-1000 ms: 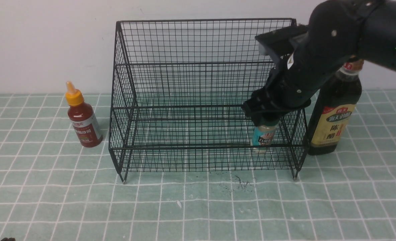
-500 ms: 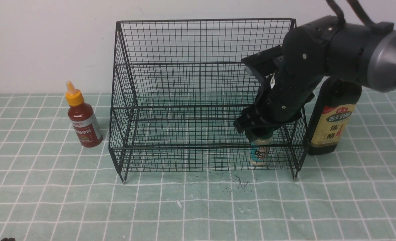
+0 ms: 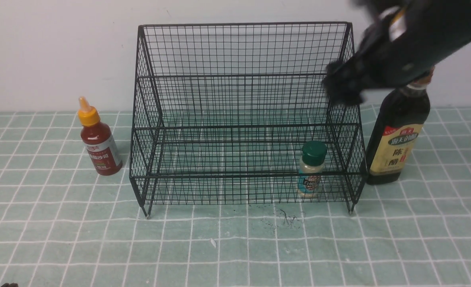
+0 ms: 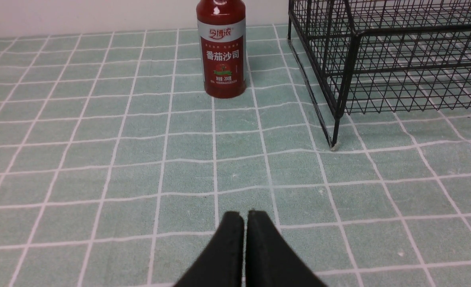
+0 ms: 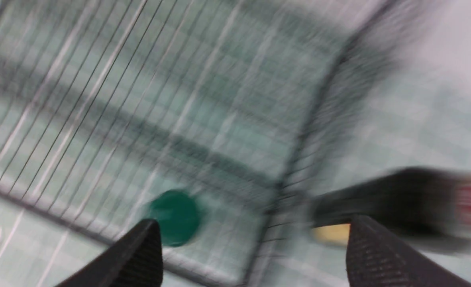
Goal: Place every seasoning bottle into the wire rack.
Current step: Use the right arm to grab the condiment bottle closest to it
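Right wrist view is a smeary mess, but the right hand (image 5: 255,223) is clearly spread wide and empty. From the front it's a dark blur hiding the cap of the glossy tall dark bottle (image 3: 397,147), which stands on the tiled worktop (image 3: 235,247) just beside the right end of the black wire rack (image 3: 219,174). The green-capped shaker (image 3: 312,169) sits upright in the lower tier, right side. The red squeeze bottle (image 3: 100,145) is left of the rack, its nozzle cut off in the left wrist view. The left hand (image 4: 245,215) is pressed together, empty.
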